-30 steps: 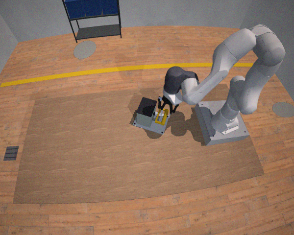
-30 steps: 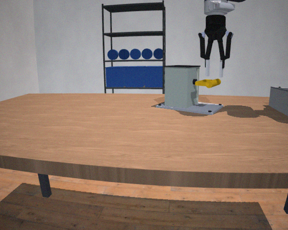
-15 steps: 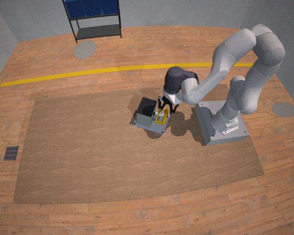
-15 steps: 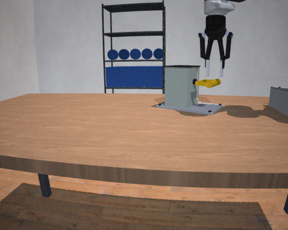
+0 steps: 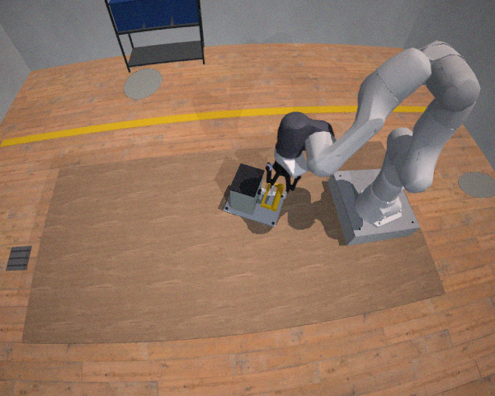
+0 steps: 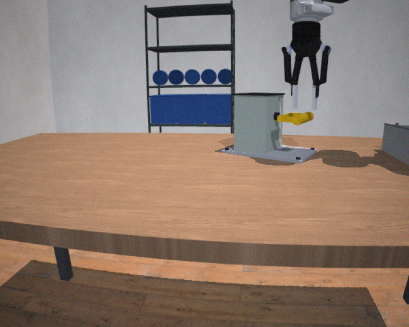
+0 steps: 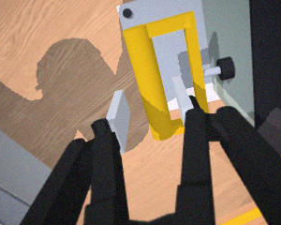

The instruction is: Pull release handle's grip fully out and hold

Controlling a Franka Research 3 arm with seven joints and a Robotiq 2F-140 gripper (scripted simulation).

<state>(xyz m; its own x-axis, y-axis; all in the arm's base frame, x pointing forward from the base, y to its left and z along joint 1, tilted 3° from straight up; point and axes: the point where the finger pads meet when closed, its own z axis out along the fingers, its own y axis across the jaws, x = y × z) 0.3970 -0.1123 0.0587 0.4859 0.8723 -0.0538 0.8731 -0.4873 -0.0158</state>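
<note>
The release handle's yellow grip [image 5: 278, 200] [image 6: 304, 117] [image 7: 142, 70] is a frame with a thick level bar, in front of its grey-green housing [image 5: 242, 202] [image 6: 252, 122] [image 7: 229, 28]. A short rod joins it to a black collar [image 6: 276, 116] [image 7: 226, 68] on the housing. My gripper [image 5: 278, 190] [image 6: 305, 107] [image 7: 150, 96] points down, partly open and empty. Its fingertips are just above the grip in the exterior view. In the wrist view one pad shows on the outer side of the bar and the other over the frame's opening, toward one end of the bar.
The housing stands on a grey base plate [image 5: 261, 215] [image 6: 285, 154] with dark bolts. The arm's grey pedestal [image 5: 379, 235] [image 6: 402, 144] is to the right of the handle in the top and exterior views. A shelf rack [image 5: 167, 53] [image 6: 190, 49] stands in the background beyond the table.
</note>
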